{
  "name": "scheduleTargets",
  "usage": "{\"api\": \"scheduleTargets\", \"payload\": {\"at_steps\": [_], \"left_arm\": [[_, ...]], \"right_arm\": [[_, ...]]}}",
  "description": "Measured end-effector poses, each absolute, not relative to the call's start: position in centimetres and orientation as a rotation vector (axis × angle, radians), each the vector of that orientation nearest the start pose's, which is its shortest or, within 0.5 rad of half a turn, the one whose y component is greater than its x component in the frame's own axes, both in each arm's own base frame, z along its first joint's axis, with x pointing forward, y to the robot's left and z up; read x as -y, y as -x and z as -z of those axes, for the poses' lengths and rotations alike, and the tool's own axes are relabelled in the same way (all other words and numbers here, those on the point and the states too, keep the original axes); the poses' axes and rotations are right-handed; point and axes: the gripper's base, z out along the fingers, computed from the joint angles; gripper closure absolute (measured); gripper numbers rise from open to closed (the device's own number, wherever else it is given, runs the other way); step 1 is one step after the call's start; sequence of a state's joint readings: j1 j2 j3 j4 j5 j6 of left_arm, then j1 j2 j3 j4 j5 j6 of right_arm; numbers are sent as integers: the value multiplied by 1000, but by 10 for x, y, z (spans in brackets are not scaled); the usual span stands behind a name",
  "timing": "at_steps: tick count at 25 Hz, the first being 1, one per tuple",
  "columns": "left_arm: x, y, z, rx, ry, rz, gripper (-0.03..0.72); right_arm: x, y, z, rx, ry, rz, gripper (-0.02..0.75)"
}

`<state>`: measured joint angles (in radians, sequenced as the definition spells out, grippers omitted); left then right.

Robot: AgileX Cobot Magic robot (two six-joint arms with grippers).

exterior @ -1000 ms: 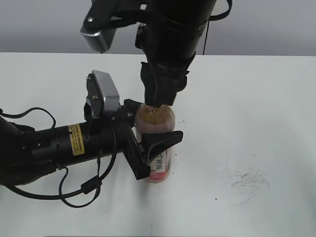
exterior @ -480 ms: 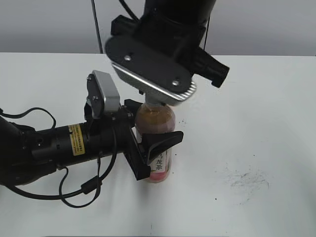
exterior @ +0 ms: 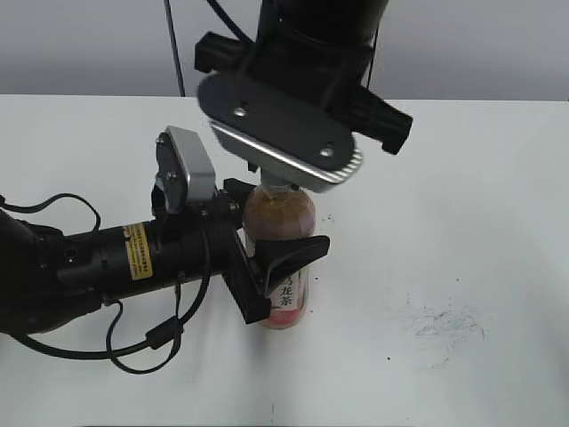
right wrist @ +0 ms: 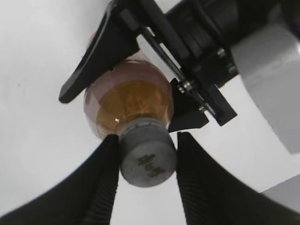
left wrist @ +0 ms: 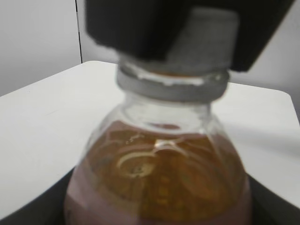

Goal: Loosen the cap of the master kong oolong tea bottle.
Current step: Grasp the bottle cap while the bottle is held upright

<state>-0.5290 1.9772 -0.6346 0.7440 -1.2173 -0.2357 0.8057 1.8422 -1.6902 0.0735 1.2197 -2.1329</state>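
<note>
We see a broad white table (exterior: 462,178) filling most of the exterior view, its far edge meeting a plain grey wall (exterior: 89,44) that runs across the top. Faint dark scuff marks (exterior: 440,325) smudge the table surface toward the right, with a few tiny specks scattered near them, and the light falls soft and even, leaving only pale shadows. In the left wrist view we find the table's rounded corner against the same grey backdrop.
</note>
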Motion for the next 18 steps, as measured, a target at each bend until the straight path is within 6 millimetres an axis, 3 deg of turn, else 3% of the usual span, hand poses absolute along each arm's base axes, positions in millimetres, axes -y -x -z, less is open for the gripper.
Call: {"api": "scheduleTargets", "payload": {"at_steps": [4, 7, 11, 18], "left_arm": [[209, -243, -125, -1465, -1001, 922, 243], [209, -243, -125, -1465, -1001, 922, 243], [209, -243, -125, -1465, -1001, 922, 243], [209, -243, -125, -1465, -1001, 922, 243]], "right_arm": [[-288, -264, -304, -896, 2697, 64, 331], [-289, -263, -304, -1393, 2471, -31, 211], [-288, -264, -304, -1953, 2075, -113, 174], [-284, -268, -304, -2406, 1550, -113, 176]]}}
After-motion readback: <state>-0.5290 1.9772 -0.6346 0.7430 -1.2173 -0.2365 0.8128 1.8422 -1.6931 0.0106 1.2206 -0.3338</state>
